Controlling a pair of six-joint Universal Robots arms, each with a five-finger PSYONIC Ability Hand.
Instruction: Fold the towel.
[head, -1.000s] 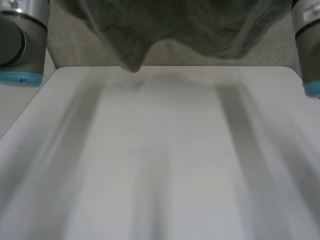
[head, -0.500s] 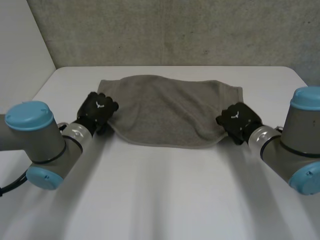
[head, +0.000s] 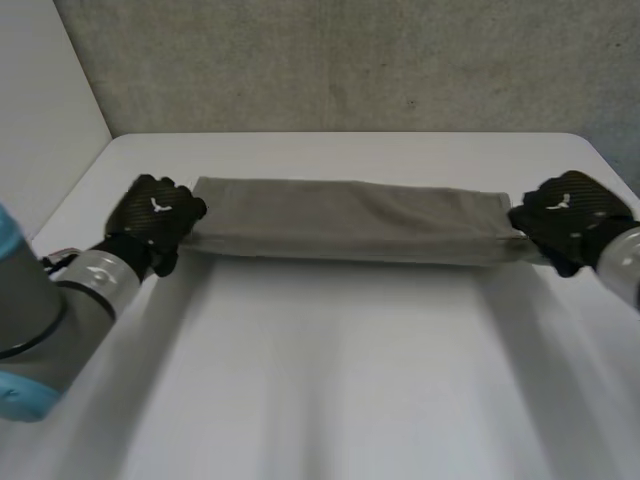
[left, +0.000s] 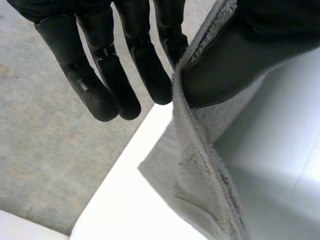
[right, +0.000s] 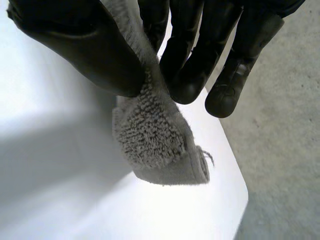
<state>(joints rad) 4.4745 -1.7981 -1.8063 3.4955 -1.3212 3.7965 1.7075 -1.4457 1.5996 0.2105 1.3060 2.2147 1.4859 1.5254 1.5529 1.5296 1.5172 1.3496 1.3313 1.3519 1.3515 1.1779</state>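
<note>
Left hand (head: 155, 215) pinched the towel (head: 350, 222) at its 9 o'clock end, edge caught between thumb and fingers. Right hand (head: 568, 220) clamped the 3 o'clock end the same way, with a nub of terry poking past its fingertips. Towel was pulled into 1 long narrow band between the 2 hands, over the 12 o'clock half of the table (head: 340, 380); resting or just lifted, couldn't tell. Grey looped terry, hemmed edge. My read: soft, light, limp, sags mid-span, grippy. Hold at end corners.
</note>
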